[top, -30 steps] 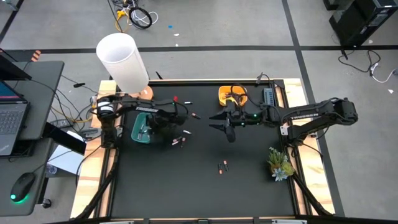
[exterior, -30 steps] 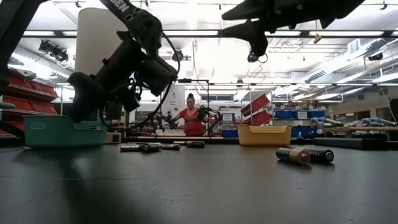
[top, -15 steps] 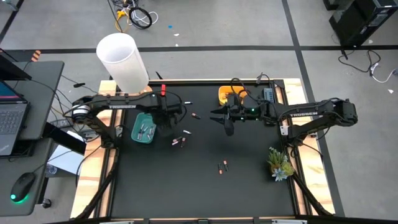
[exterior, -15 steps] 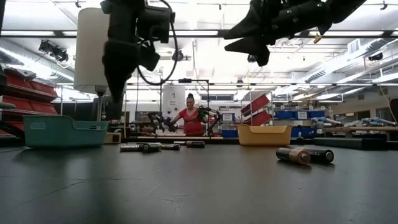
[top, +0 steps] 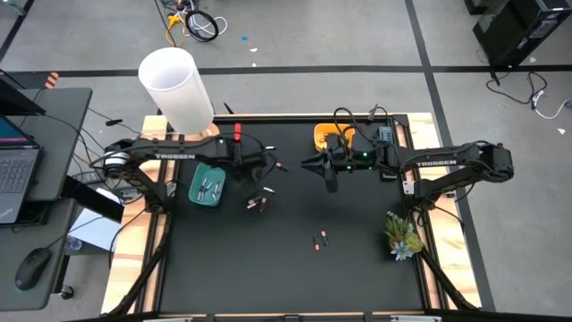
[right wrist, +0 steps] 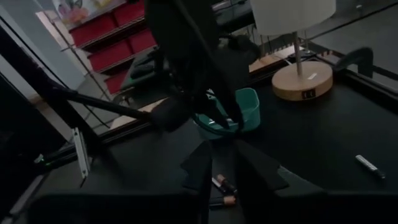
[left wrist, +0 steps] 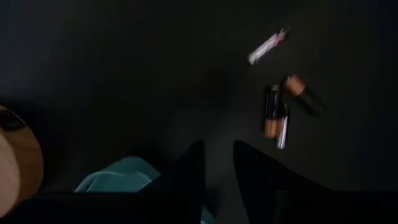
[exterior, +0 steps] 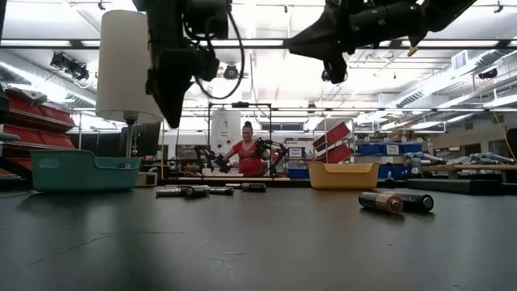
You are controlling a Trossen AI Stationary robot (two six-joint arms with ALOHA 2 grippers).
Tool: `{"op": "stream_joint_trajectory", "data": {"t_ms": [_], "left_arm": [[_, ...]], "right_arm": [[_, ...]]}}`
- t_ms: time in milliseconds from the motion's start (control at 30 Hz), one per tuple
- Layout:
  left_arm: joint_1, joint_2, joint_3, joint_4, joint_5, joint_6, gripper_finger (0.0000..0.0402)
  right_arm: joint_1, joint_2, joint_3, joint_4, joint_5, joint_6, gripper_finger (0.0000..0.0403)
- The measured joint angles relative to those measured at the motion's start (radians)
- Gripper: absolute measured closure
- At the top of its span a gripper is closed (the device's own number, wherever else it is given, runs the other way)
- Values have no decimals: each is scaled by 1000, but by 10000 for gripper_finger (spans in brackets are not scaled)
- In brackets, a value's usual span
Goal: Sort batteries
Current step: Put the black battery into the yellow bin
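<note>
Left hand [top: 257, 162] raised over the tabletop [top: 286, 268] just beside the teal bin [top: 206, 184], fingers [left wrist: 186, 171] slightly parted with nothing between them. Right hand [top: 326, 170] also aloft, near the yellow bin [top: 323, 136], fingers [right wrist: 205, 163] a narrow gap apart and likewise empty. Batteries scattered: a small cluster [top: 258, 199] below the left hand, one [top: 281, 165] beside it, a pair [top: 321, 239] lying alone toward the tabletop centre, well apart from both hands; several already in the teal bin. From the left wrist view, three cluster cells [left wrist: 277, 115] lying close together, two apparently touching side by side. Judged step: left hand turning out from the teal bin for the next pick at the cluster. Recommended: select the outlying cell first rather than the touching pair; spread wider before descent; align fingers across the cell's short axis to prevent rolling; descend vertically; confirm type before choosing a bin. Plant sprig [top: 402, 235] at the right edge not part of the sort.
</note>
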Motion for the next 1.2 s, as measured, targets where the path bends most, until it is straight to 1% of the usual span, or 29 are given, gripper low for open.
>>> {"op": "stream_joint_trajectory", "data": {"t_ms": [100, 200, 367, 433, 500, 567, 633, 733, 800, 900, 1100, 1200], "left_arm": [[-5, 0, 35, 6, -25, -13, 309], [-6, 0, 82, 3, -56, -12, 309], [-5, 0, 185, 4, -123, 17, 309], [-5, 0, 223, 7, -144, 44, 309], [-6, 0, 245, 15, -137, 98, 309], [-12, 0, 250, 28, -98, 157, 310], [-20, 0, 243, 38, -64, 211, 310], [-33, -1, 213, 62, -57, 279, 310], [-42, -25, 179, 127, -56, 317, 310], [-47, -93, 114, 257, -52, 329, 310], [-38, -211, -13, 394, -51, 328, 310], [-37, -263, -70, 438, -51, 322, 310]], "right_arm": [[-6, 0, 0, -13, 2, -19, 334], [-22, 0, 11, -46, -26, -23, 337], [-59, 0, 88, -177, -16, -120, 343], [-81, 0, 120, -198, -15, -152, 344], [-105, 0, 142, -197, -14, -158, 344], [-124, 0, 160, -198, -11, -155, 344], [-134, 0, 168, -197, 11, -158, 344], [-137, 0, 168, -222, 59, -159, 344], [-135, 0, 168, -255, 95, -152, 344], [-124, 12, 168, -305, 164, -130, 344], [-122, 100, 167, -291, 246, 1, 344], [-121, 159, 166, -227, 282, 101, 344]]}}
